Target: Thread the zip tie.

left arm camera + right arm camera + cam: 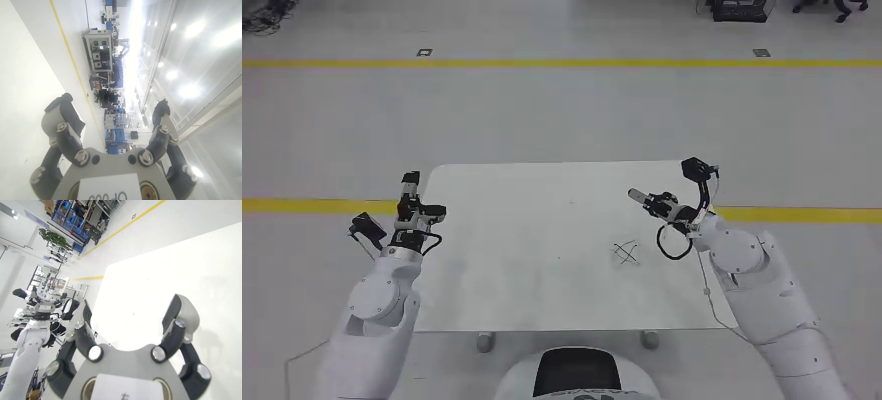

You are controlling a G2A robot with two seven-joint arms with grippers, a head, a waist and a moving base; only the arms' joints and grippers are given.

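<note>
A thin black zip tie (pixel 626 252) lies in crossed loops on the white table (pixel 532 240), toward its right front. My right gripper (pixel 642 199) hovers over the table's right side, a little behind and to the right of the zip tie. It is open (pixel 130 302) with nothing between its ribbed pads (pixel 173 309), above bare tabletop (pixel 151 275). My left gripper (pixel 420 198) is held at the table's left edge, far from the zip tie. It is open and empty (pixel 113 102), tilted up toward the hall and ceiling. The right wrist view also catches this left gripper (pixel 47 307) farther off.
The tabletop carries nothing besides the zip tie. A yellow floor line (pixel 802 214) runs behind the table on both sides. Racks and workstations (pixel 100 53) stand far off in the hall.
</note>
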